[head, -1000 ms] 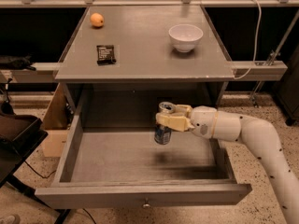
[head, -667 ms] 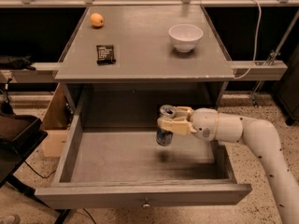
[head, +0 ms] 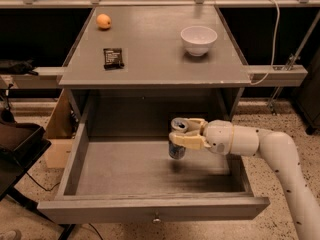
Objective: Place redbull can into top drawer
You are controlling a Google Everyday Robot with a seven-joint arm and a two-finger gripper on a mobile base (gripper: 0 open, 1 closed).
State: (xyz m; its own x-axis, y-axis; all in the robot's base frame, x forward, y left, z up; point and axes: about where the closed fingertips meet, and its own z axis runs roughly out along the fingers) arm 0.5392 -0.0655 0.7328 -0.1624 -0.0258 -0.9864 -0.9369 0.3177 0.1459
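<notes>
The redbull can (head: 176,148), slim and silver-blue with a silver top, hangs upright over the open top drawer (head: 125,169), right of its middle and a little above the grey bottom. My gripper (head: 183,134) comes in from the right on a white arm and is shut on the redbull can, one cream finger in front of the can's upper half and one behind it. The drawer's front panel carries a small round knob (head: 156,218).
On the cabinet top (head: 150,59) sit a white bowl (head: 198,39), an orange (head: 103,21) and a dark snack packet (head: 113,58). A black chair (head: 15,149) stands at the left, beside a cardboard box (head: 59,134).
The arm has carried the can slightly right and lower into the drawer space. The grip on it is unchanged.
</notes>
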